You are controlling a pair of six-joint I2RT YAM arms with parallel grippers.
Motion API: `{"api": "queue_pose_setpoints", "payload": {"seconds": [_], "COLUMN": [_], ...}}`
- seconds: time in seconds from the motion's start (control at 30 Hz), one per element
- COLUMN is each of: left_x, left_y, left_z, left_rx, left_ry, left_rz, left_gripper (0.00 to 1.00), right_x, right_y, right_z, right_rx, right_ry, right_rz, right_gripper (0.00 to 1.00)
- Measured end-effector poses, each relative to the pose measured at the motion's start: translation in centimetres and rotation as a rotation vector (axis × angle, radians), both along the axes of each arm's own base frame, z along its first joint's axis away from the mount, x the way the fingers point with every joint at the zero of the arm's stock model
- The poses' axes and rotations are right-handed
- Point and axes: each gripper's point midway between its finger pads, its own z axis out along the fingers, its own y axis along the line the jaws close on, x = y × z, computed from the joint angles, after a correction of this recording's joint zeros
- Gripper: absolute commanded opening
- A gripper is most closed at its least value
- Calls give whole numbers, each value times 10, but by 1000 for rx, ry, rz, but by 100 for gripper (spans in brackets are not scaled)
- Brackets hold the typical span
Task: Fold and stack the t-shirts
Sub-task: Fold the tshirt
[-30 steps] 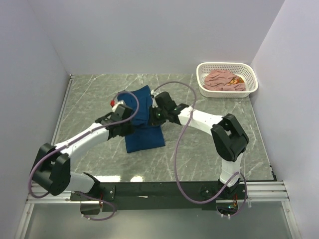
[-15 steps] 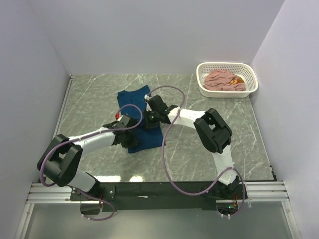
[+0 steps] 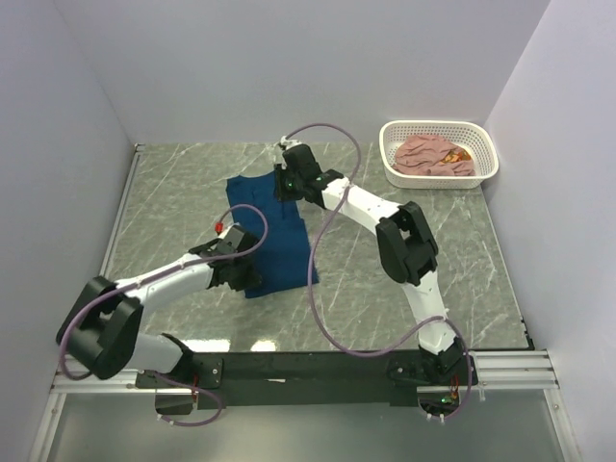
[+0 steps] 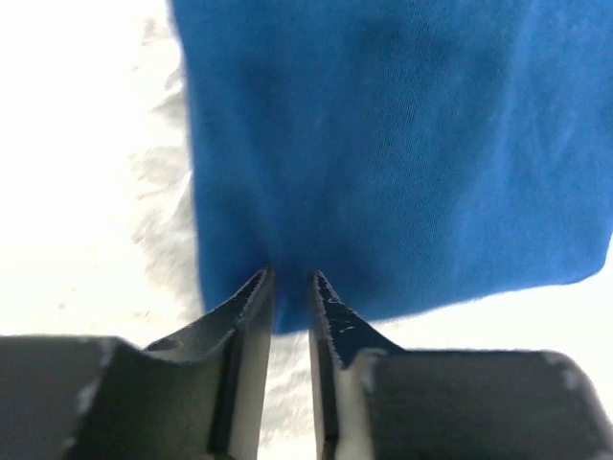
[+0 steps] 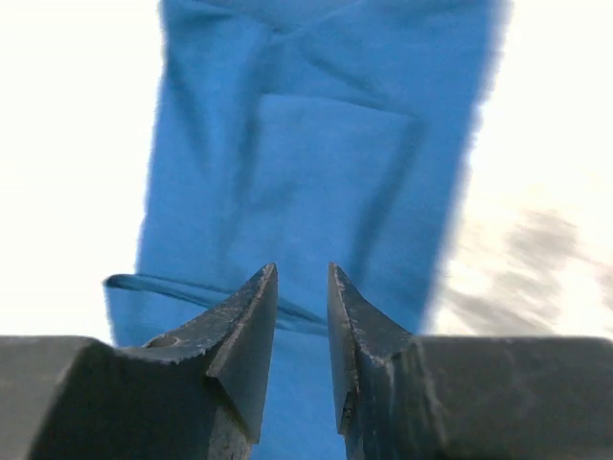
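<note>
The navy blue t-shirt [image 3: 279,241] lies flat on the table as a long folded strip running from far left to near right. It takes up much of the left wrist view [image 4: 402,144] and the right wrist view [image 5: 316,125]. My left gripper [image 3: 243,277] [image 4: 290,278] sits at the shirt's near left corner, jaws almost together, tips on the cloth edge. My right gripper [image 3: 286,180] [image 5: 302,268] is low over the shirt's far end, jaws almost together, nothing clearly clamped. The pink t-shirt [image 3: 433,154] lies crumpled in the basket.
The white perforated basket [image 3: 443,180] stands at the far right corner of the marble table [image 3: 164,192]. White walls close in the left, back and right sides. Purple cables loop above both arms.
My right gripper has slid from the shirt's middle to its far end. My left gripper has moved toward the near left corner. The shirt now lies flatter, in the same place.
</note>
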Motion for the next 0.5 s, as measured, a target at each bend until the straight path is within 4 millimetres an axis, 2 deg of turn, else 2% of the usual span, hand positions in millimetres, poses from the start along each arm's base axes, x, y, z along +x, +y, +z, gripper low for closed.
{"api": "queue_pose_setpoints", "payload": {"seconds": [0.07,0.1,0.13,0.2,0.23,0.27,0.3,0.33,0.4,0.47,0.5], "left_x": [-2,-2,-1,3,7,11,14,16,19,19,17], "left_y": [4,6,8,10,10,11,11,11,13,16,18], "left_z": [9,15,23,43,54,66,75,85,99,104,104], "left_rx": [4,3,1,-10,-19,-26,-33,-39,-46,-44,-41], "left_ry": [-17,-30,-53,-106,-136,-167,-192,-217,-253,-267,-262], "left_rz": [8,13,19,32,38,48,52,59,72,80,84], "left_gripper": [37,40,47,57,60,63,66,68,69,69,70], "right_x": [1,-5,-14,-36,-46,-57,-65,-79,-93,-98,-100], "right_y": [-18,-29,-43,-64,-69,-72,-79,-75,-76,-84,-89], "right_z": [12,17,23,47,61,77,92,106,127,135,132], "right_rx": [-58,-96,-151,-247,-276,-292,-303,-297,-270,-245,-237], "right_ry": [-58,-86,-114,-209,-254,-303,-338,-371,-403,-398,-378], "right_rz": [-44,-62,-83,-121,-129,-137,-150,-140,-142,-155,-160], "right_gripper": [44,47,49,57,63,64,65,65,65,65,65]}}
